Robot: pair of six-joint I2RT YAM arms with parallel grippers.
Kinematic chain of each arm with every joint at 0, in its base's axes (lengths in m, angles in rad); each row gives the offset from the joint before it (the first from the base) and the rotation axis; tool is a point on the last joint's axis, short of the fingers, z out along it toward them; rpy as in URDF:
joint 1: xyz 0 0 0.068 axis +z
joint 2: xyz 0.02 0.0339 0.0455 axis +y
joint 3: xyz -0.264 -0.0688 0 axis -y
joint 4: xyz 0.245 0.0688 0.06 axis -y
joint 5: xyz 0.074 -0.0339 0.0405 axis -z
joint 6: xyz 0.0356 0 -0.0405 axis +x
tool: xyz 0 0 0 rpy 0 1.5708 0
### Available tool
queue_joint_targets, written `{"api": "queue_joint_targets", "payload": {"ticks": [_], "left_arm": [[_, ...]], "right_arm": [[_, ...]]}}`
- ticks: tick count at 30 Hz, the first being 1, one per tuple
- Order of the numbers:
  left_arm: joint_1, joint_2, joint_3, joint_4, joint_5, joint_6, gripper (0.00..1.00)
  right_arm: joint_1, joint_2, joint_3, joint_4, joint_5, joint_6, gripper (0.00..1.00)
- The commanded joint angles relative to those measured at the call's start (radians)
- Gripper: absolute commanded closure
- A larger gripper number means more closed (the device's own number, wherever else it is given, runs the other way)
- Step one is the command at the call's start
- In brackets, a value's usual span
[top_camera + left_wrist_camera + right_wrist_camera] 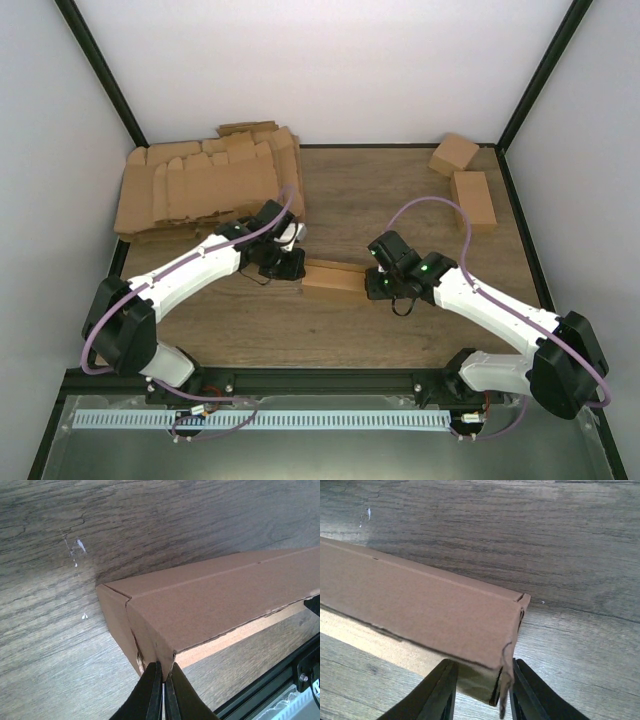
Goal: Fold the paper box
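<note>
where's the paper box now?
Top view: the paper box lies mid-table, left gripper pinching its left end, right gripper around its right end.

The paper box (333, 277) is a plain brown cardboard oblong, folded up into a long, narrow shape. It lies on the wooden table (390, 200), a little nearer the front edge than the back, with its long axis running left to right. A straight crease runs along its top panel, its end corners are ragged, and a pale strip under the long near edge suggests the lid is perhaps not fully down
</note>
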Motion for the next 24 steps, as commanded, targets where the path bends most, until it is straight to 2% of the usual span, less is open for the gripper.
{"api": "queue_joint_targets", "payload": {"ticks": [1,8,14,19,24], "left_arm": [[-0.002,0.001,0.010,-0.022,0.059,0.017,0.96],[-0.001,-0.002,-0.017,-0.015,0.060,0.015,0.96],[-0.001,0.000,-0.052,0.002,0.065,0.012,0.96],[-0.003,0.010,-0.059,-0.039,-0.018,0.018,0.96],[-0.007,0.012,-0.072,-0.044,-0.037,0.017,0.96]], "right_arm": [[0.013,0.002,-0.009,0.020,-0.017,-0.003,0.67],[0.013,-0.046,-0.035,0.108,-0.031,-0.001,0.59],[0.013,-0.024,-0.036,0.124,-0.047,-0.012,0.59],[0.013,-0.026,-0.035,0.119,-0.044,-0.015,0.59],[0.013,-0.023,-0.032,0.113,-0.039,-0.017,0.59]]}}
